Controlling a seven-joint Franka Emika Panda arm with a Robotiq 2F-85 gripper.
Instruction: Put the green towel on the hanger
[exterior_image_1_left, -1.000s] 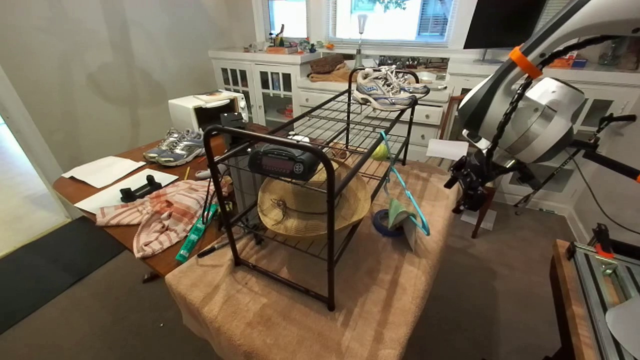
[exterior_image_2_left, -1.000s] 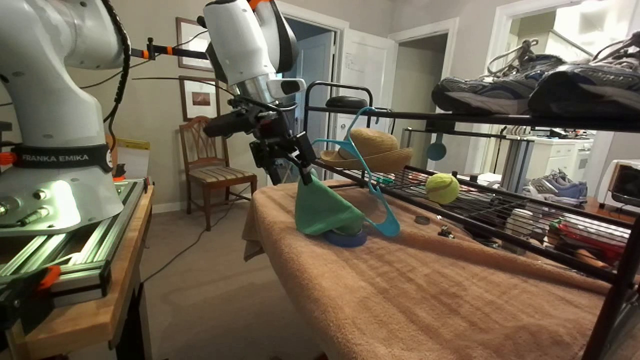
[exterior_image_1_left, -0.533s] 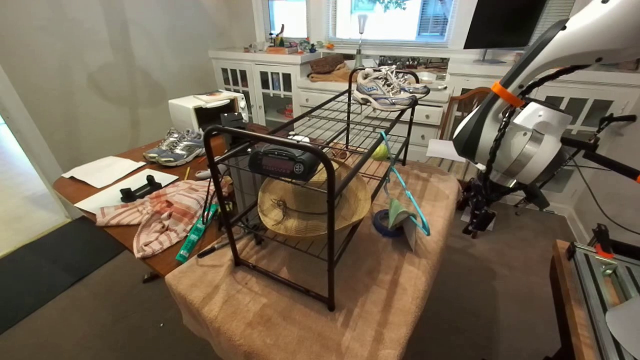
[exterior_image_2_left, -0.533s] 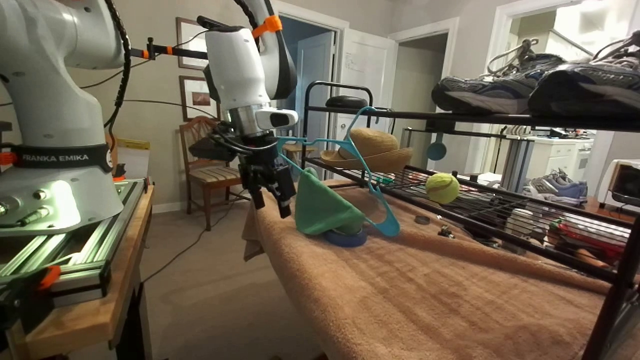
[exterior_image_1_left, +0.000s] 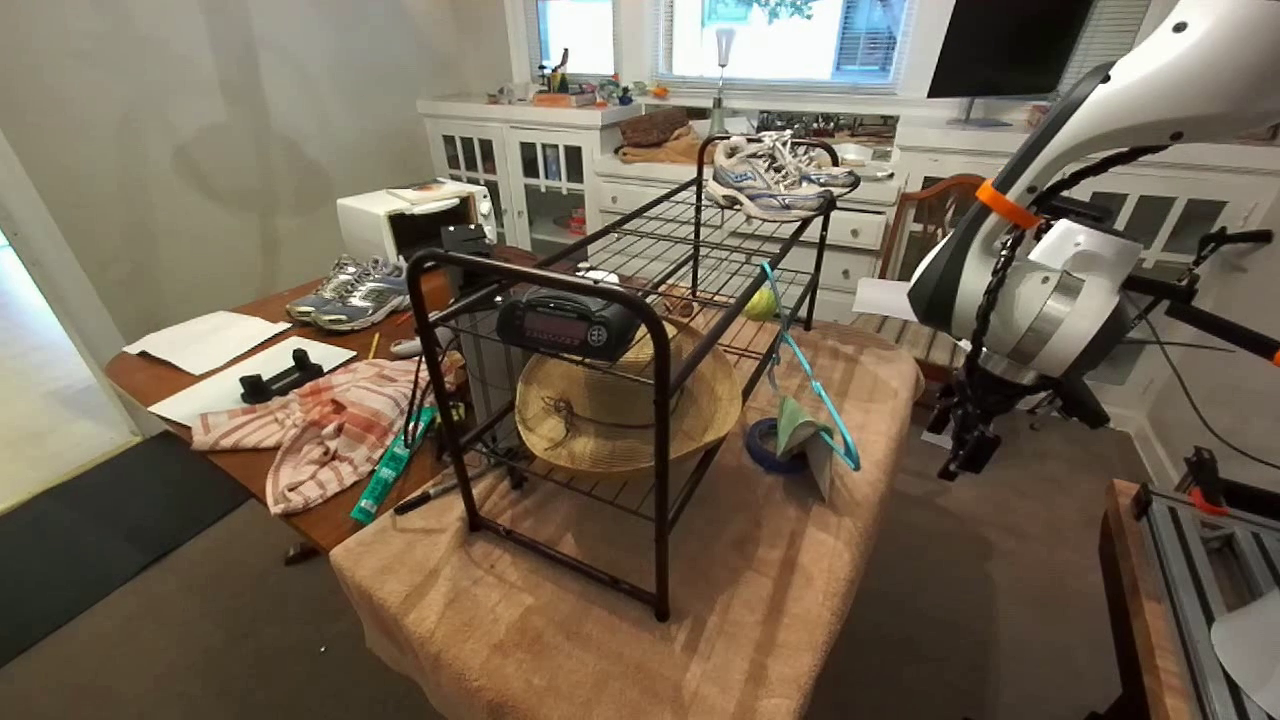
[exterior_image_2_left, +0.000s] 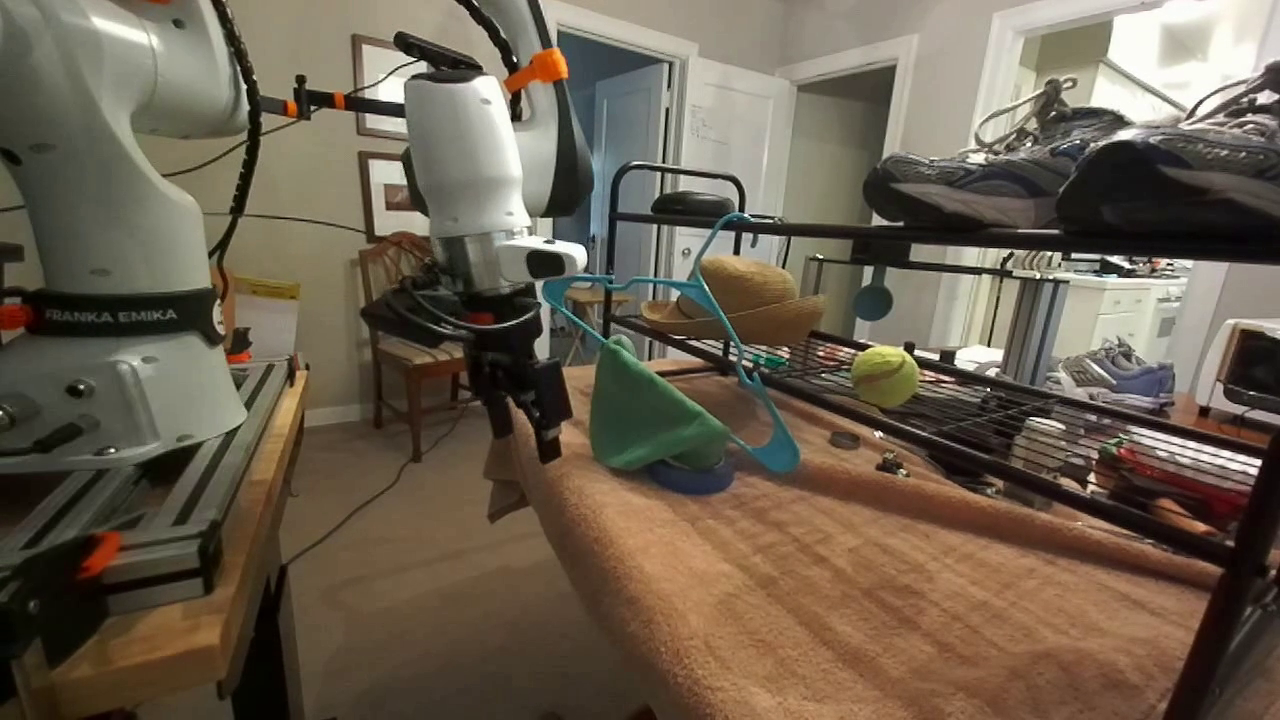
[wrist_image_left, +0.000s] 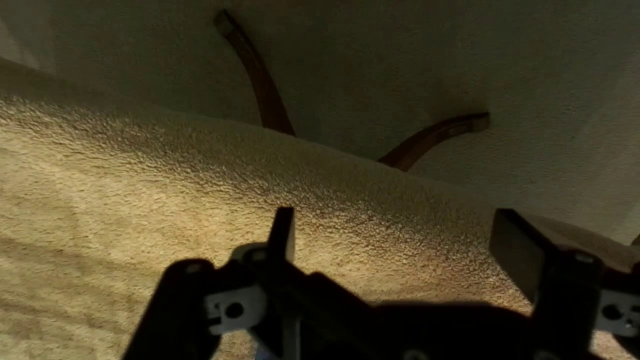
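Note:
The green towel (exterior_image_2_left: 645, 410) hangs draped over the lower bar of a teal plastic hanger (exterior_image_2_left: 778, 452); its lower edge reaches a blue tape roll. The towel (exterior_image_1_left: 797, 428) and hanger (exterior_image_1_left: 818, 390) also show in an exterior view. The hanger hooks on the side bar of a black wire rack (exterior_image_1_left: 660, 480) and tilts. My gripper (exterior_image_2_left: 524, 435) points down beside the towel, apart from it, on the robot's side; it also shows in an exterior view (exterior_image_1_left: 967, 465). In the wrist view the gripper (wrist_image_left: 395, 212) is open with nothing between its fingers; towel and hanger are out of view there.
The blue tape roll (exterior_image_2_left: 692, 477) lies on the tan-covered table (exterior_image_2_left: 800, 580) under the towel. The rack carries shoes (exterior_image_1_left: 770, 180), a clock radio (exterior_image_1_left: 565, 325), a straw hat (exterior_image_1_left: 630, 420) and a tennis ball (exterior_image_2_left: 885, 377). The table edge (wrist_image_left: 320, 150) runs below my gripper.
My gripper has moved away from the top of the towel, back toward the robot base and lower, and turned to point downward. The towel and hanger have stayed in place.

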